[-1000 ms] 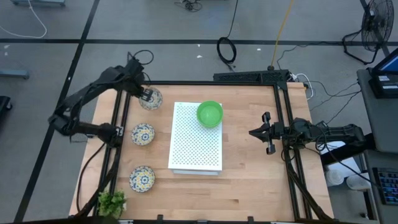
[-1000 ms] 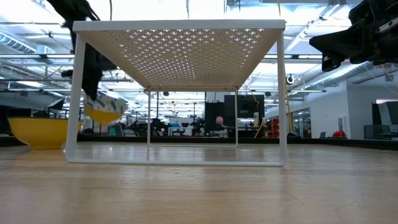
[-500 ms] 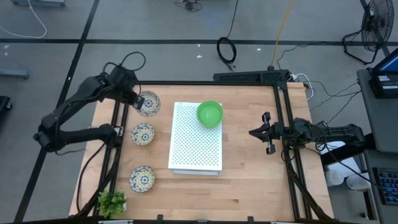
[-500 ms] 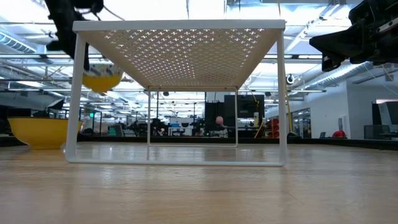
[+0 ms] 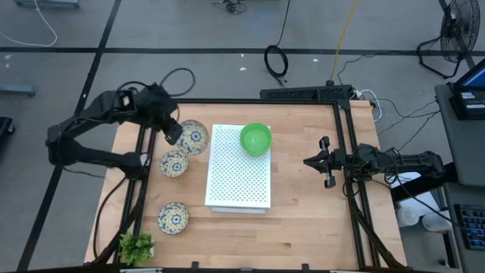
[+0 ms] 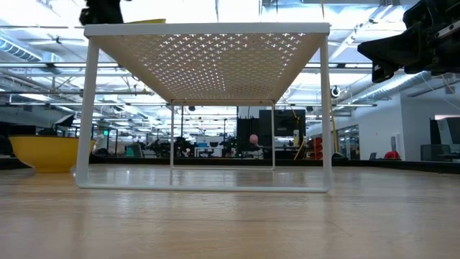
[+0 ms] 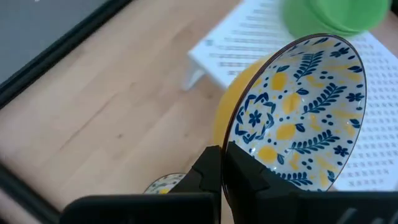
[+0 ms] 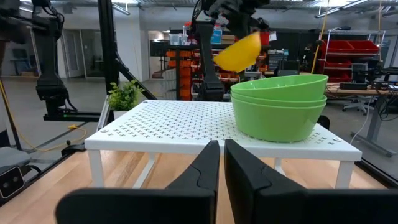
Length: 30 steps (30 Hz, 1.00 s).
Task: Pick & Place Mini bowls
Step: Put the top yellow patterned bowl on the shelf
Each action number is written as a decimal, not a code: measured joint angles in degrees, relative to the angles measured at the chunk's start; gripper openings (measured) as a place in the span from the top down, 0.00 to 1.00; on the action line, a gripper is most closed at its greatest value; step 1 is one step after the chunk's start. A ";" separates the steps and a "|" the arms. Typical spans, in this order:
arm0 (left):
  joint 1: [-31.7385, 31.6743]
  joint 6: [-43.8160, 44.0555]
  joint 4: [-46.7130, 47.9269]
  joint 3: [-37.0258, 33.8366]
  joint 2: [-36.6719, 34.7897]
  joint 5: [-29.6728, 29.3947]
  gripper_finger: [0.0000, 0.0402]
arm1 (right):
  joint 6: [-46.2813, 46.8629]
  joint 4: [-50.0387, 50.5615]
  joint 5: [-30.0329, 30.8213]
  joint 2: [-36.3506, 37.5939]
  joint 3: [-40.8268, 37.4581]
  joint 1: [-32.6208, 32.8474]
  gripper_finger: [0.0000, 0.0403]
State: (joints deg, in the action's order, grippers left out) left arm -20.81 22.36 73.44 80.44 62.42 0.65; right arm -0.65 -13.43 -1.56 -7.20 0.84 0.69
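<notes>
Three patterned bowls are visible: one held bowl point(image 5: 192, 136) raised in the air just beside the far left corner of the white perforated board point(image 5: 239, 168), and two resting on the wooden surface point(image 5: 303, 227) to the left of the board, a middle bowl point(image 5: 174, 163) and a near bowl point(image 5: 173, 218). Green bowls point(image 5: 256, 139) sit as a nested stack on the far end of the board; the right wrist view shows at least two rims, and an exact count cannot be told. One small leafy plant point(image 5: 136, 246) stands at the near left corner of the surface. Left gripper point(image 5: 173, 133): fingers point(image 7: 208, 171) pinched on the rim of the held bowl, which hangs tilted, its blue-and-yellow inside facing the wrist camera and its yellow outside toward the board. In the low view the held bowl's rim shows just above the board's top edge. Right gripper point(image 5: 309, 161): hovers above the surface right of the board, well apart from it, fingers point(image 8: 202, 165) pressed almost together, holding nothing.
</notes>
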 joint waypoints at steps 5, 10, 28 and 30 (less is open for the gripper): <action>8.43 -0.65 -0.02 3.78 7.05 -1.19 0.99 | -0.01 -0.01 0.00 0.00 0.00 0.00 0.96; 15.39 -2.42 0.12 6.81 13.68 -0.49 0.99 | 0.00 -0.02 0.00 0.00 0.00 0.00 0.97; 24.32 -11.58 2.98 16.44 28.30 6.37 0.98 | -0.02 0.00 0.00 0.00 0.00 0.02 0.96; 24.34 -12.84 2.95 16.44 28.42 8.90 0.98 | 0.00 -0.01 0.00 0.00 0.00 0.00 0.96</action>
State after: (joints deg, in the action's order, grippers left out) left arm 3.53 9.52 76.40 96.88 90.85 9.55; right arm -0.64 -13.44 -1.56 -7.20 0.84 0.69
